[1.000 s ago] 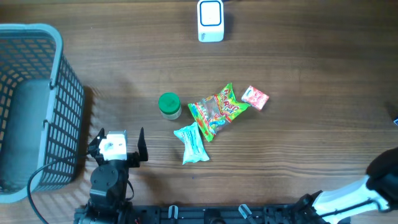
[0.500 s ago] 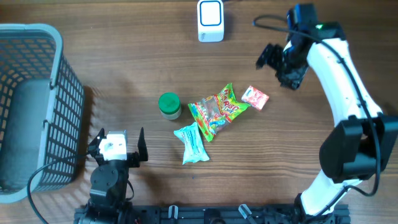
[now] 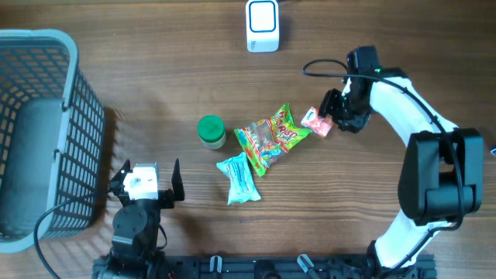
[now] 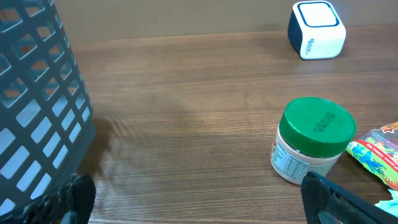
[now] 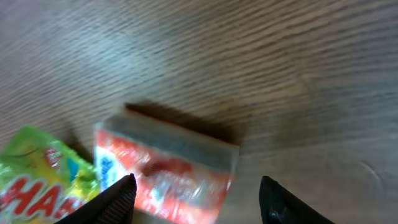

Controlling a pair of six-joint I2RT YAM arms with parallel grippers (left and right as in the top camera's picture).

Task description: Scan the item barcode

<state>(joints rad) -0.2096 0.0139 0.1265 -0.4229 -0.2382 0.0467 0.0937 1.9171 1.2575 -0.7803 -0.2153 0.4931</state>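
Note:
A small red-and-pink snack packet [image 3: 318, 122] lies flat on the wooden table, right of the other items. My right gripper [image 3: 333, 116] is down over it. In the right wrist view the packet [image 5: 168, 168] sits between the two dark fingers. My right gripper [image 5: 200, 202] is open, with a gap of bare wood beside the right finger. The white barcode scanner [image 3: 263, 25] stands at the far edge, and also shows in the left wrist view [image 4: 316, 28]. My left gripper [image 3: 150, 169] rests near the front edge, open and empty [image 4: 196, 199].
A green-lidded jar [image 3: 211, 132], a green candy bag [image 3: 270, 138] and a teal packet [image 3: 239, 180] lie mid-table. The candy bag's corner [image 5: 37, 180] touches the red packet. A grey-blue mesh basket [image 3: 74, 116] stands at the left.
The right arm swung in from the right edge, passed over the far right, and came down on the red packet with its jaws narrowing. The left arm stayed still.

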